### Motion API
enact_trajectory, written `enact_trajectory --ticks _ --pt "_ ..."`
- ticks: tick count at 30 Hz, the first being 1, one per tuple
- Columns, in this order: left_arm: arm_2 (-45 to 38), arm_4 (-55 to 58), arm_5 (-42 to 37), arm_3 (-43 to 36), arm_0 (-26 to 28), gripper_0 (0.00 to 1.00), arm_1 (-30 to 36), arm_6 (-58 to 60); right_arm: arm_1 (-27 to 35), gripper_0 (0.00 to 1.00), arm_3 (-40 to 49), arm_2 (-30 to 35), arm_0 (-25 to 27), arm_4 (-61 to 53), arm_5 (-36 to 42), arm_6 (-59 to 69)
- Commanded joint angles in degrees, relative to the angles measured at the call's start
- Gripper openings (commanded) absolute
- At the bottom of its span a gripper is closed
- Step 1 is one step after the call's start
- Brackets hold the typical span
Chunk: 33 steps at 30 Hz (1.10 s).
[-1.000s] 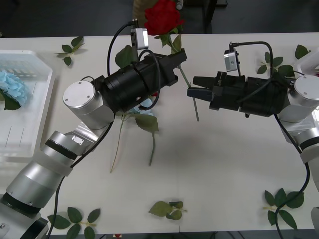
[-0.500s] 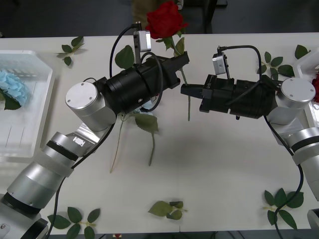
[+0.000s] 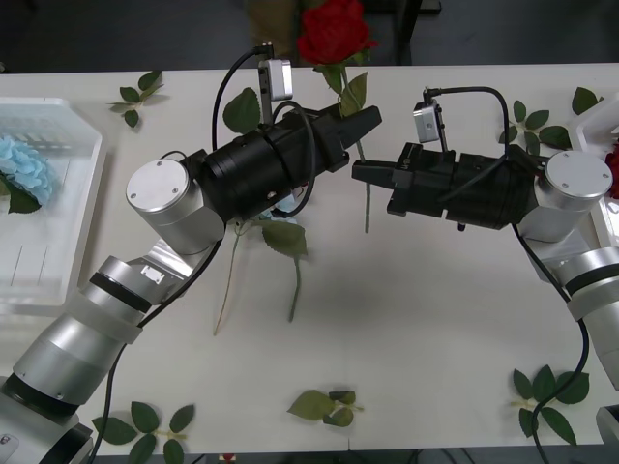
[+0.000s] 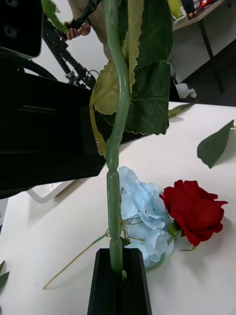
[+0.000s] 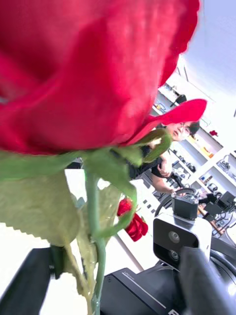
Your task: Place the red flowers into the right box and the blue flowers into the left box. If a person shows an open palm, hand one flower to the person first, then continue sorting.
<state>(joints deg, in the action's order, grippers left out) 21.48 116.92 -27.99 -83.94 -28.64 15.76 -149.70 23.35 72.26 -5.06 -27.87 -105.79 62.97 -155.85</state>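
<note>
A red flower, a deep-red rose [image 3: 336,31], stands upright above the table's far edge, its stem [image 3: 366,198] hanging down. My right gripper [image 3: 360,174] is shut on that stem [image 4: 114,197] from the right. My left gripper [image 3: 360,114] is open around the stem just under the head [image 5: 93,69], its fingers [image 5: 34,280] spread wide. On the table under my left arm lie a blue flower [image 4: 142,211] and another red rose [image 4: 194,211]. The left box [image 3: 48,242] holds a blue flower [image 3: 24,169]. The right box [image 3: 600,116] pokes in at the right edge.
Loose leaf sprigs lie near the front edge [image 3: 324,406], at the front left [image 3: 145,425], at the front right [image 3: 546,391] and along the far edge [image 3: 140,92]. Thin stems [image 3: 295,280] trail toward the table's middle from under the left arm.
My right gripper has moved left to the rose's stem and shut on it. The left gripper's fingers have spread apart, and the rose has shifted slightly right.
</note>
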Motion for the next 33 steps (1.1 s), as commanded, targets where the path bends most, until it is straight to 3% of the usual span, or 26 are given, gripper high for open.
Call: enact_trajectory --ticks 1,13,18,26,29,33 --pt "1.28 1.03 0.48 -0.96 -0.62 1.0 1.56 -5.3 -0.33 0.0 0.95 6.55 -3.15 5.68 2.94 8.11" --pt "1.28 1.03 0.39 -0.96 -0.54 1.0 1.56 -5.3 9.69 0.0 0.95 30.29 -5.97 26.95 16.3 25.25" --pt "1.19 1.12 0.48 -0.96 -0.54 1.0 1.56 -5.3 11.28 0.0 0.95 32.48 -5.97 26.6 18.68 27.27" --pt "2.78 2.44 0.83 -0.96 -0.98 1.0 4.81 -5.3 9.61 0.0 0.95 30.37 -5.44 25.63 15.07 28.32" --pt "6.56 5.52 2.41 -0.96 -2.47 1.0 10.7 -5.3 9.61 0.0 2.36 28.62 -6.32 25.81 14.9 30.43" --pt "11.83 6.31 2.15 -0.96 -5.63 1.0 22.3 -5.3 8.11 0.0 12.2 25.1 -6.41 29.76 12.17 42.38"
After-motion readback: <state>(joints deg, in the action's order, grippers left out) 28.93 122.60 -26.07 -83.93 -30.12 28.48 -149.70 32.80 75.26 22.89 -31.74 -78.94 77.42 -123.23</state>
